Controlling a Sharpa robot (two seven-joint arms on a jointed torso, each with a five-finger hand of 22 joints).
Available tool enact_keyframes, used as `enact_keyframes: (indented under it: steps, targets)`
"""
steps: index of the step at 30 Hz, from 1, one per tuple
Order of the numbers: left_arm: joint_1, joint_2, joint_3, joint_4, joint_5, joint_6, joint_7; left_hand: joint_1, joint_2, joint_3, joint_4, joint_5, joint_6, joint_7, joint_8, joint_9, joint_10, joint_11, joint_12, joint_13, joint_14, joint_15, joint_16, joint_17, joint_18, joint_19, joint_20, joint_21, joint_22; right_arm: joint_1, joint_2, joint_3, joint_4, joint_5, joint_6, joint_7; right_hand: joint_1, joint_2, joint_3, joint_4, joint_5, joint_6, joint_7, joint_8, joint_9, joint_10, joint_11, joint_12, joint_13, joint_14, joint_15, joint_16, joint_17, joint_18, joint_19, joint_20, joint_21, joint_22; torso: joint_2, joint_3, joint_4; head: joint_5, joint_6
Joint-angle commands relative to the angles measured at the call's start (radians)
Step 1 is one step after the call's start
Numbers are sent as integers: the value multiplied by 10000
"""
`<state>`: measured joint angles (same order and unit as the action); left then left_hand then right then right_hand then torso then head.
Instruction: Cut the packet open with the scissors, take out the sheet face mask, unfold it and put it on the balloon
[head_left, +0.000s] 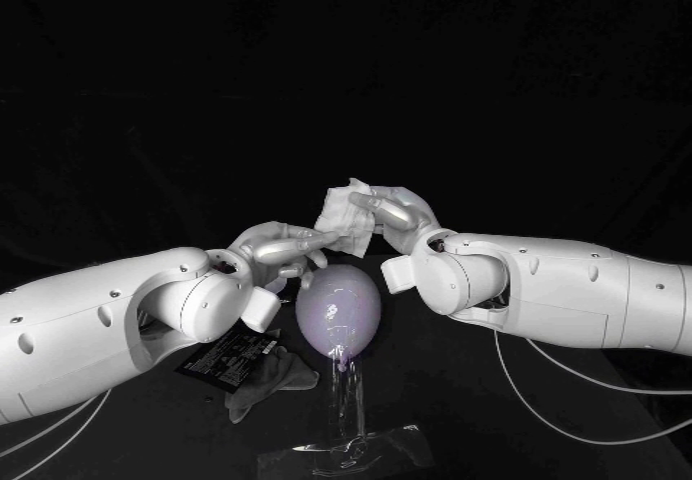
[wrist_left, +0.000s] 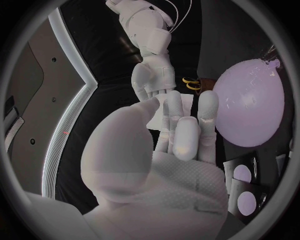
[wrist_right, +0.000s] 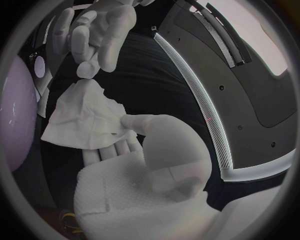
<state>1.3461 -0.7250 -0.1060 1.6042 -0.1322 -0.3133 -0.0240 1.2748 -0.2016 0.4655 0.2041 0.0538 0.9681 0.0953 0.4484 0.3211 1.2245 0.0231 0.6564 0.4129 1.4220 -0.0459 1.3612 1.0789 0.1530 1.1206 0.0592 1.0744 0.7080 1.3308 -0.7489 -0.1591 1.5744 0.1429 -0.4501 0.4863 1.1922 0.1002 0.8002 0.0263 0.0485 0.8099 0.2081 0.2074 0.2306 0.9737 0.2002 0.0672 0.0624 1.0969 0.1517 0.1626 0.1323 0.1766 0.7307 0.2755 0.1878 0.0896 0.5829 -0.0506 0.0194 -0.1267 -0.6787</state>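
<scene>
Partly crumpled mask (head_left: 343, 208) | right hand (head_left: 401, 214) holds | left hand (head_left: 278, 250) grip unclear

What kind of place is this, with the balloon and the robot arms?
Probably a robot lab or test room, though I can't be sure. There's a black table, a balloon propped on a clear stand, and the robot's right hand holding a sheet face mask.

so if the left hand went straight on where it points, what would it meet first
Probably the sheet face mask held by the right hand; the left hand points at it, though depth is unclear.
</scene>
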Motion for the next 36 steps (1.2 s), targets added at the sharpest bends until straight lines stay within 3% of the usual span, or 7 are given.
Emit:
enact_keyframes:
  steps: [1,5,7,17,19,36]
  targets:
    - [0,89,13,-11,450,-454,390,-275,25,-121,297,-33,-10,91,-110,-52,89,5,-83,-24,44,67,79,38,3,125,15,58,39,0,6,9,27,-20,119,116,110,-30,-39,14,-2,60,490,0,15,19,-4,-58,-1,-20,-28,-56,-15,101,-138,3,27,-16,-10,6,-1,1,-5]
    - [0,182,14,-88,496,-726,176,-293,98,-262,585,-31,13,95,-199,-107,127,9,-126,-49,63,67,92,42,0,179,23,69,74,0,4,9,47,-17,141,128,123,-27,-58,30,0,33,473,-19,14,-12,-8,-59,-1,-76,-25,-113,-33,101,46,-24,98,-9,-7,4,2,-10,-8]
    - [-1,230,14,-136,503,-838,33,-277,112,-283,630,-30,3,100,-223,-121,131,12,-135,-54,64,68,91,33,2,179,24,60,63,0,1,9,55,-15,151,139,137,-23,-79,36,-1,20,459,-28,16,-32,-14,-58,-1,-194,-25,-199,-63,101,585,-59,301,60,-2,-1,6,-25,-11]
    - [-1,334,13,-245,404,-1054,-432,-219,137,-311,685,-29,17,94,-246,-135,134,10,-151,-62,72,69,98,40,1,193,25,60,69,0,-11,9,73,-5,179,150,189,-7,-132,43,0,-24,424,-51,28,-91,-35,-56,0,-267,-63,-308,-93,91,1355,-215,629,122,-2,-9,15,-41,-23]
    - [-1,339,13,-250,392,-1046,-463,-193,139,-316,689,-29,22,92,-250,-138,135,7,-155,-64,71,68,96,33,1,197,25,60,71,0,-10,9,72,-5,180,148,209,-2,-150,43,1,-42,411,-58,34,-116,-49,-56,1,-288,-97,-344,-102,92,1827,-302,842,182,-6,-9,14,-41,-21]
    - [-3,441,20,-203,399,-1076,-379,-94,148,-399,780,-31,90,85,-266,-153,156,2,-185,-80,70,64,88,1,0,217,23,58,80,0,36,8,33,0,201,82,259,5,-139,59,3,-85,388,-70,57,-168,-73,-57,0,-309,-156,-427,-117,82,2562,-436,1049,163,5,-9,6,-9,-55]
